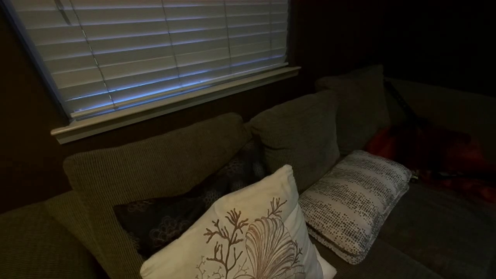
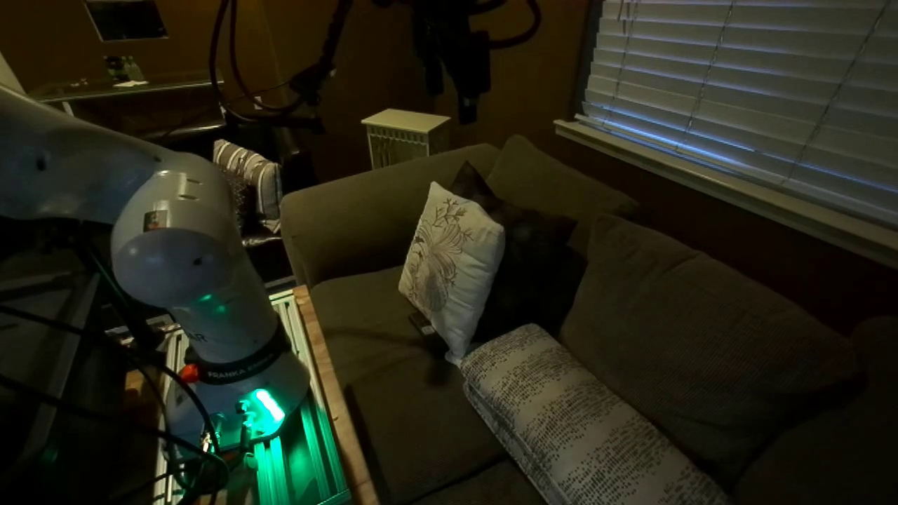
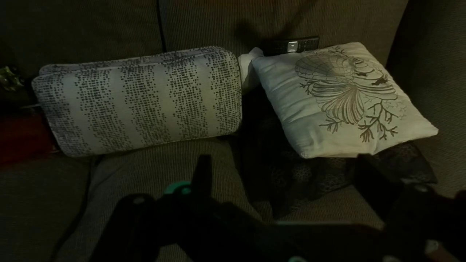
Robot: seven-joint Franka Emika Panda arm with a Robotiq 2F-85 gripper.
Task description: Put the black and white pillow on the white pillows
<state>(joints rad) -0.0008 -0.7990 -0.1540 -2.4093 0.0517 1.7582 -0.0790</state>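
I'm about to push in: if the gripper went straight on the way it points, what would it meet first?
Probably the dark floral cushion, by a corner of the coral-print pillow; depth is unclear, so the open gripper could touch that corner first.

Ok, ribbed brownish couch [image 2: 400, 414]. On it: speckled pillow [image 3: 145, 103], coral-print pillow [image 3: 338, 98] leaning against a dark flowery pillow [image 3: 307, 178], remote [image 3: 308, 44] right beside the coral one, and some red thing [image 3: 22, 136] I can't make out.

In an exterior view I can make out "FRANKA E…" (rest's blurry) on the black band [image 2: 238, 366] round the robot arm [image 2: 175, 263], near an edge of the tabletop [image 2: 332, 393], plus "AR" on the white casing [image 2: 228, 319] above.
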